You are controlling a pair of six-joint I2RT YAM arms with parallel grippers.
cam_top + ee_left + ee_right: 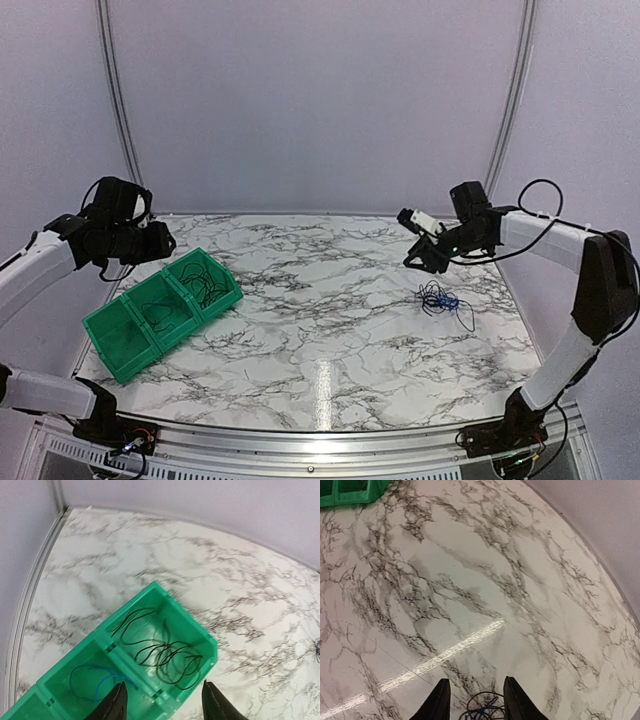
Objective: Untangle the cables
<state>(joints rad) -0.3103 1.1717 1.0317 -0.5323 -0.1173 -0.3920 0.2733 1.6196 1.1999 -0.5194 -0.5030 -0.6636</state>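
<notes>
Left tool (164,682) gapes over green bin (185,612), right tool (477,679) above tangled cables (479,706).

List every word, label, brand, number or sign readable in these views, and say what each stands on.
None: no text can be read in any view.
The green bin, the marble table and the cables show no print or label.
</notes>
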